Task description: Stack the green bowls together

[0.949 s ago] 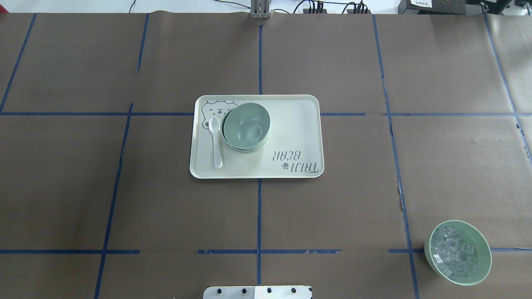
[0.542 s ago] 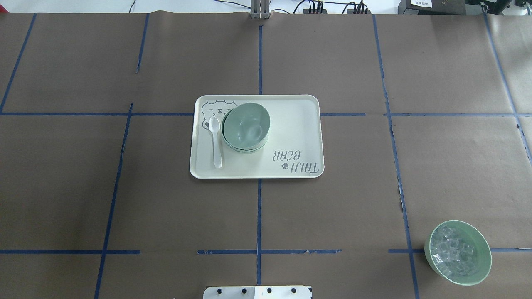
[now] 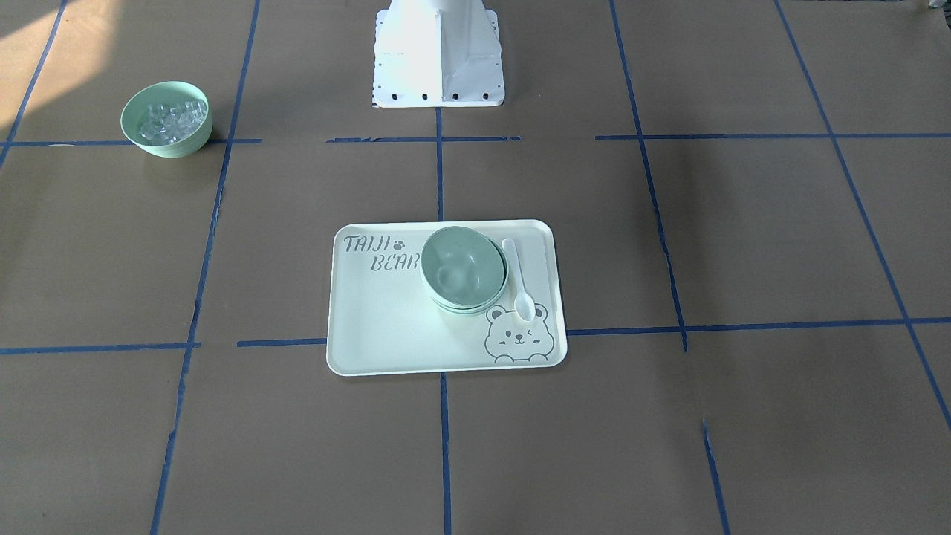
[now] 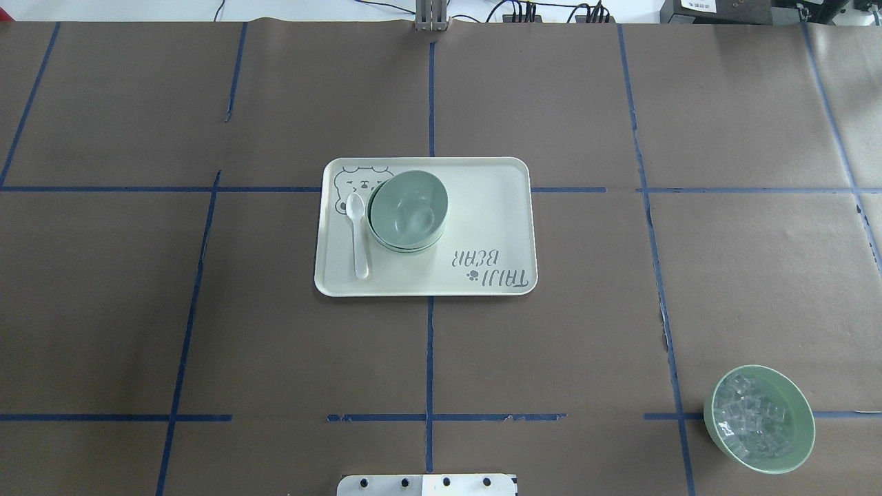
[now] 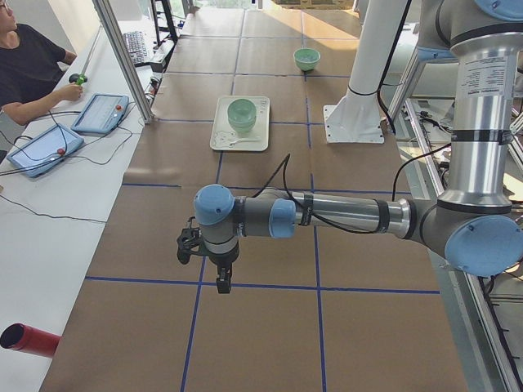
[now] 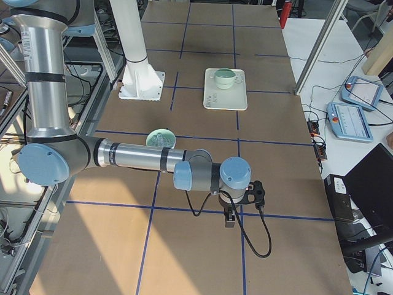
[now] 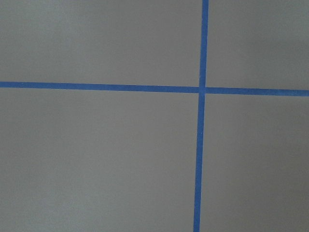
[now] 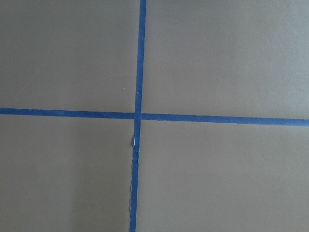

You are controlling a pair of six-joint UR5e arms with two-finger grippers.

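The pale mint-green bowls (image 4: 408,210) sit nested in one stack on the left part of the bear-print tray (image 4: 482,207), seen too in the front view (image 3: 463,269). I can make out two bowls in the stack. No gripper shows in the overhead or front view. My left gripper (image 5: 222,282) hangs over bare paper far from the tray at the table's left end. My right gripper (image 6: 229,218) hangs the same way at the right end. I cannot tell whether either is open or shut. Both wrist views show only brown paper and blue tape.
A white spoon (image 4: 357,234) lies on the tray beside the stack. A green bowl with clear cubes (image 4: 758,419) stands near the robot's right. The white robot base (image 3: 437,56) stands at the table's near edge. A person (image 5: 24,69) sits with tablets beyond the far edge.
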